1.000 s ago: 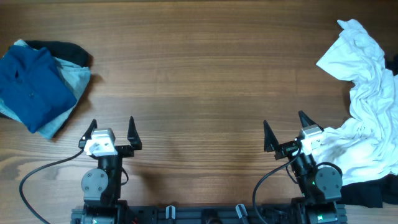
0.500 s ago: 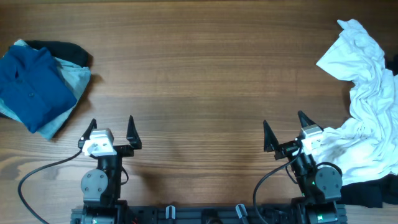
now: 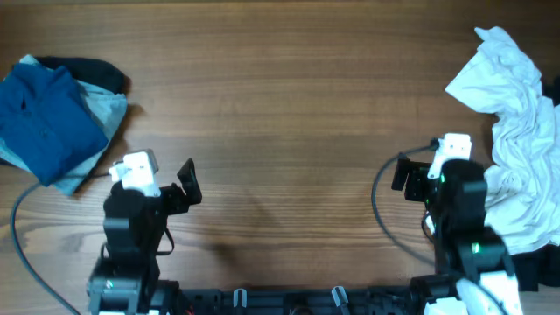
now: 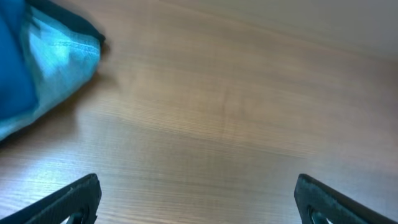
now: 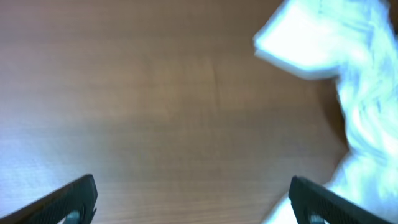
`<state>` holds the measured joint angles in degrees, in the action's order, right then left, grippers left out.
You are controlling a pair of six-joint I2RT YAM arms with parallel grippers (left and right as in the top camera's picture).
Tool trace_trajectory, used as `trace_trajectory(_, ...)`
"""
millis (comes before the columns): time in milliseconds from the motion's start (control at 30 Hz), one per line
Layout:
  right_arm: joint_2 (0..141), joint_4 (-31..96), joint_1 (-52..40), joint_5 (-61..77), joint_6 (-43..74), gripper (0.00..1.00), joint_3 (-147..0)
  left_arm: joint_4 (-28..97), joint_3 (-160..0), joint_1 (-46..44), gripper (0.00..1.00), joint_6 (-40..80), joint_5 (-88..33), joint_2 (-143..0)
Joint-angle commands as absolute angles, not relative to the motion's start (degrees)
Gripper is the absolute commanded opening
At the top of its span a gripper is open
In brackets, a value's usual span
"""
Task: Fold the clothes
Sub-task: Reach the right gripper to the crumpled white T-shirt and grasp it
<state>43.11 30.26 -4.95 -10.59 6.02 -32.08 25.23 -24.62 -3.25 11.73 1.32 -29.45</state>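
The white T-shirt point(image 3: 516, 149) lies crumpled in a heap at the desk's point(image 3: 280, 105) right edge. A folded stack of blue shirts point(image 3: 48, 122) sits at the desk's left edge. The left claw point(image 4: 196, 193) and right claw point(image 5: 193, 190) both gape fully wide, holding nothing, above bare desk wood near its front edge.

No text, label, brand, number or sign can be read in any view: nothing legible on the clothes point(image 3: 512, 140), the arms or the worktop point(image 3: 280, 131).
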Motion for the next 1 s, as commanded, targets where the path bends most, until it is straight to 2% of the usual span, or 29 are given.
trace_trajectory(0,53.5,32.0,-3.4,-9.4,7.7,1.00,-37.3,30.2,-33.8,-2.9,1.00,12.5,-3.6,-39.3)
trace_trajectory(100,58.9,32.4,-3.3,-7.6,9.1,1.00,-37.4,30.6,-34.8,-2.9,1.00,12.5,-5.6,-42.8)
trace_trajectory(167,63.0,35.4,-1.8,-18.4,23.6,1.00,-37.4,30.8,-34.8,-2.9,1.00,12.5,-6.6,-43.5)
trace_trajectory(233,67.6,37.9,0.9,-21.4,30.3,1.00,-37.1,31.0,-34.8,-2.9,1.00,12.5,-6.6,-43.5)
trace_trajectory(367,78.4,38.4,5.5,-20.9,35.7,1.00,-35.4,31.4,-34.8,-2.9,1.00,12.5,-6.6,-43.5)
trace_trajectory(433,83.6,36.6,6.8,-20.5,36.3,0.95,-35.1,31.4,-34.8,-2.9,1.00,12.5,-6.6,-43.5)
trace_trajectory(467,85.3,35.3,7.0,-18.7,36.0,0.90,-35.1,31.4,-34.8,-2.9,1.00,12.5,-6.6,-43.5)
trace_trajectory(533,87.0,34.3,6.9,-17.9,36.0,0.71,-35.1,31.4,-34.8,-2.9,1.00,12.5,-6.6,-43.5)
trace_trajectory(567,87.3,34.1,6.9,-17.9,36.0,0.59,-35.1,31.4,-34.8,-2.9,1.00,12.5,-6.6,-43.5)
trace_trajectory(600,87.2,34.1,6.9,-17.9,36.0,0.40,-35.1,31.4,-34.8,-2.9,1.00,12.5,-6.6,-43.5)
trace_trajectory(667,87.2,33.8,7.0,-17.1,35.9,0.25,-35.1,31.4,-34.8,-2.9,1.00,12.5,-6.6,-43.5)
trace_trajectory(700,87.2,33.7,6.9,-17.1,35.9,0.20,-35.1,31.4,-34.8,-2.9,1.00,12.5,-6.6,-43.5)
trace_trajectory(767,87.2,33.8,6.9,-17.0,35.9,0.21,-35.1,31.4,-34.8,-2.9,1.00,12.5,-6.6,-43.5)
trace_trajectory(800,87.2,33.9,6.9,-16.8,35.6,0.18,-35.1,31.4,-34.8,-2.9,1.00,12.5,-6.6,-43.5)
trace_trajectory(833,87.2,33.9,7.0,-16.4,34.5,0.04,-35.1,31.4,-34.8,-2.9,1.00,12.5,-6.6,-43.5)
trace_trajectory(967,85.7,35.1,7.0,-9.6,32.6,0.04,-37.2,31.3,-34.8,-2.9,1.00,12.5,-6.6,-43.5)
